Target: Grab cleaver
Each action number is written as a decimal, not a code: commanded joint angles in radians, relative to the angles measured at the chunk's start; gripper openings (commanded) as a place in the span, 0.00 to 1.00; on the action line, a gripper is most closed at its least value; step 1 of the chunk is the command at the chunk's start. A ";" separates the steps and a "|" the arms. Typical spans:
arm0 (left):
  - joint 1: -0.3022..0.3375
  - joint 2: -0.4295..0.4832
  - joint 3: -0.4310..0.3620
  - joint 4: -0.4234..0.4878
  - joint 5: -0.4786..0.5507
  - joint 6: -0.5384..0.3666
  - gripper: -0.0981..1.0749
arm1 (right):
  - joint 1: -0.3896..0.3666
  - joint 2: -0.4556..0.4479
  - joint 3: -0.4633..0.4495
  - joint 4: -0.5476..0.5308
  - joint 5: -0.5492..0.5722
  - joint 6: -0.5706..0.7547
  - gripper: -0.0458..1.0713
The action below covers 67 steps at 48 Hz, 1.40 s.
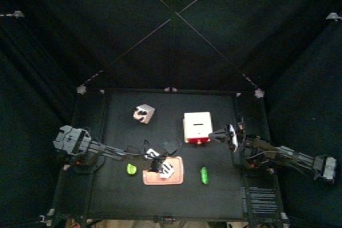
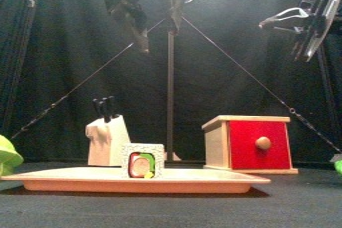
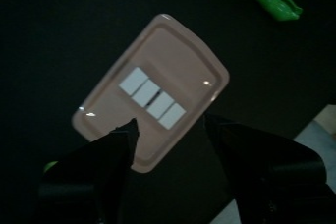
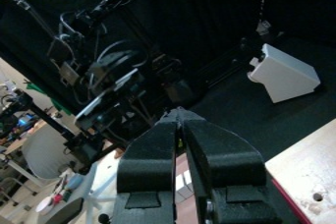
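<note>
Front, top and right wrist views show the knife block standing by the tray (image 2: pixel 201 180); left tool (image 3: pixel 168 144) open, right tool (image 4: pixel 192 144) closed

Knife block left of box (image 1: pixel 199 127); tray (image 1: pixel 164 175) in front of both

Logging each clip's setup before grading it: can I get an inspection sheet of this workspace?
Surface: black table.
Job's things: knife block stands behind the tray, not gripped.
Clutter: white-and-red box; pink tray holding small white pieces; a green item on each side of the tray.
Grippers: left gripper open and empty, raised over the tray; right gripper shut and empty, raised near the box.
Cables: nothing seen on the table.
Surroundings: black curtains all round.
</note>
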 commanded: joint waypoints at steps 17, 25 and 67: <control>0.049 -0.114 -0.097 0.141 0.210 0.008 0.85 | -0.002 0.011 -0.009 0.005 -0.005 -0.002 0.46; 0.092 -0.189 -0.043 0.201 0.245 0.011 0.85 | -0.003 0.011 -0.008 0.003 -0.005 -0.002 0.46; 0.517 -0.551 0.565 0.301 -0.213 -0.017 0.85 | -0.006 0.015 -0.005 0.005 0.005 -0.002 0.46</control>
